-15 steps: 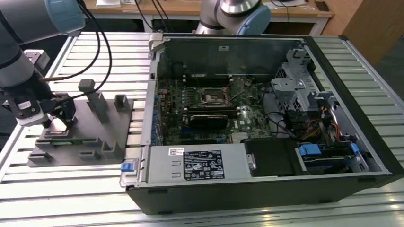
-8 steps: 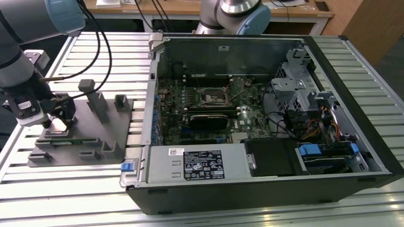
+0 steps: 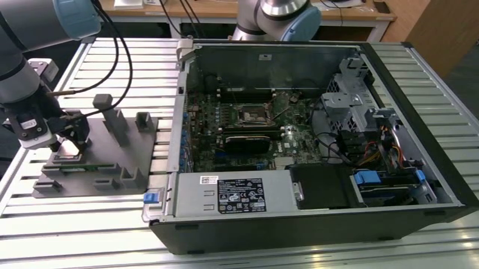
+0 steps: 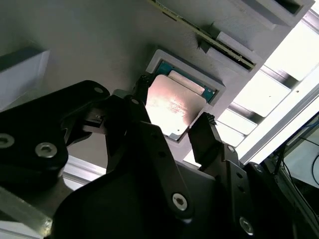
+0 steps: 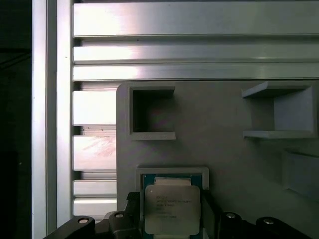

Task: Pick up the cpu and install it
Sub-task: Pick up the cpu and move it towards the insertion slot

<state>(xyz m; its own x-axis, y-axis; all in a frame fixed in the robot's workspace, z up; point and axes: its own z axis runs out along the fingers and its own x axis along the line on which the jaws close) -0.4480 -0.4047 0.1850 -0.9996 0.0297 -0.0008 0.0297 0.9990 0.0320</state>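
One arm [image 3: 19, 84] enters from the exterior view's left. Its forearm slopes down and its wrist is turned so the gripper [image 3: 69, 141] points straight down onto a grey tray [image 3: 97, 152] beside the open case [image 3: 299, 235]. The pale patch at the gripper tip is the cpu [image 3: 71, 147], well apart from the socket [image 3: 253, 115] inside the case.

In the second wrist view, the black fingers [image 4: 202, 127] stand wide open at opposite edges of the cpu [image 4: 172, 107], which sits over its recess [image 4: 214, 92] in the tray.

In the first wrist view, the cpu [image 5: 172, 209] lies between the fingers [image 5: 133, 199], silver top up, over the same recess [image 5: 172, 171]. Whether it is clear of the recess floor cannot be told.
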